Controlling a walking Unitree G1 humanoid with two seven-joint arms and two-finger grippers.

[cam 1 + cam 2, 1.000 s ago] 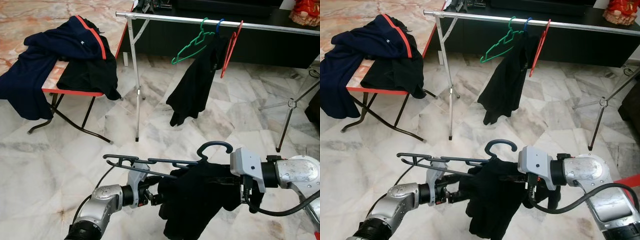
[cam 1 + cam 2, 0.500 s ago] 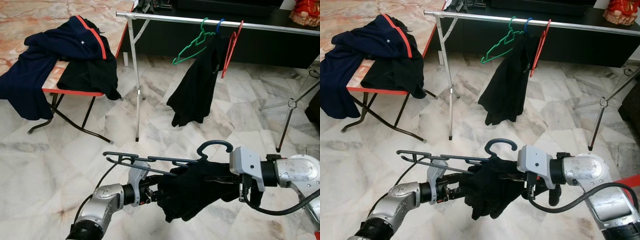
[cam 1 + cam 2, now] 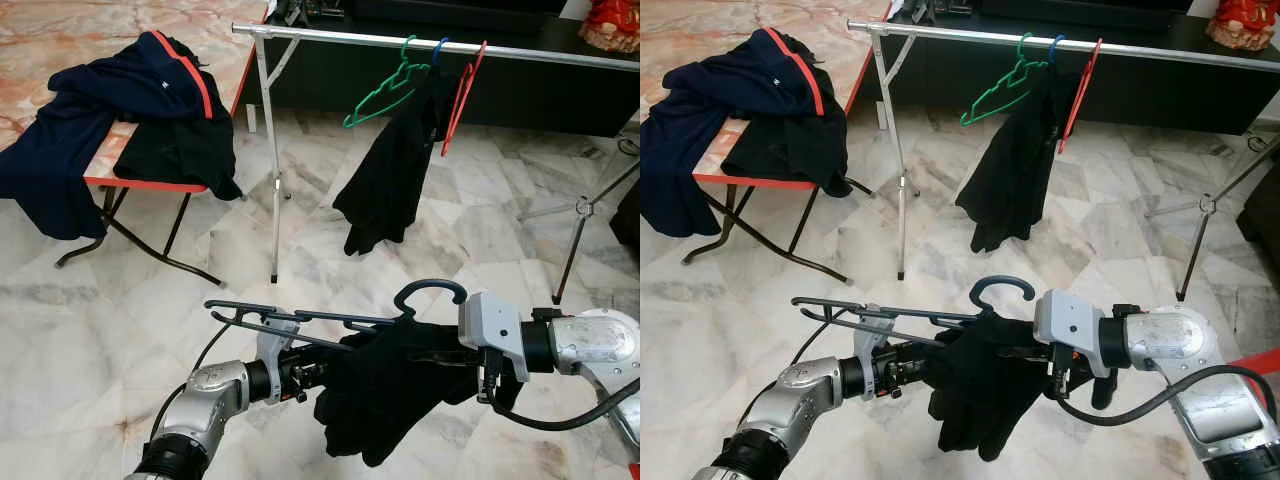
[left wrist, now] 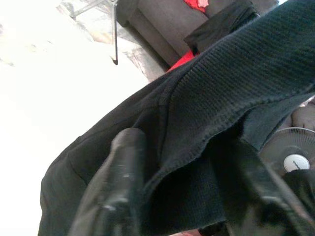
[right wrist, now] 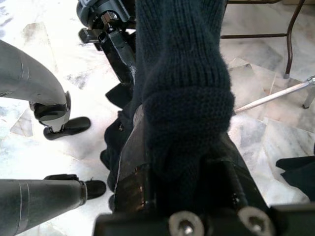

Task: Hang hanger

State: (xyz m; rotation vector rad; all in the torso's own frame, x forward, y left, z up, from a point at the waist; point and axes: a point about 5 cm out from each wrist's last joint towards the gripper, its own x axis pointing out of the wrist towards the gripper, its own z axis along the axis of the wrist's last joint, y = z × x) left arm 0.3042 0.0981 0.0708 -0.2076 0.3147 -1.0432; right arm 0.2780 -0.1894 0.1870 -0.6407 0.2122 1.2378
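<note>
A dark hanger (image 3: 300, 322) with its hook (image 3: 430, 292) upward hangs level in front of me, low over the floor. A black knit garment (image 3: 390, 400) is draped on it and droops below. My left gripper (image 3: 322, 376) reaches in from the left, and the left wrist view shows its fingers (image 4: 118, 182) with a fold of the knit between them. From the right, my right gripper (image 3: 445, 358) is shut on a thick wad of the same garment (image 5: 182, 98) just under the hook. The clothes rail (image 3: 400, 42) stands beyond.
On the rail hang a green hanger (image 3: 385, 90), a red hanger (image 3: 462, 95) and a black garment (image 3: 390, 170). Rack legs (image 3: 275, 180) stand on the marble floor. A folding table (image 3: 150, 184) at the left carries navy and black clothes (image 3: 90, 110).
The draped garment, bunched up half a second ago, now hangs lower under the hanger again. Both grippers stay about where they were.
</note>
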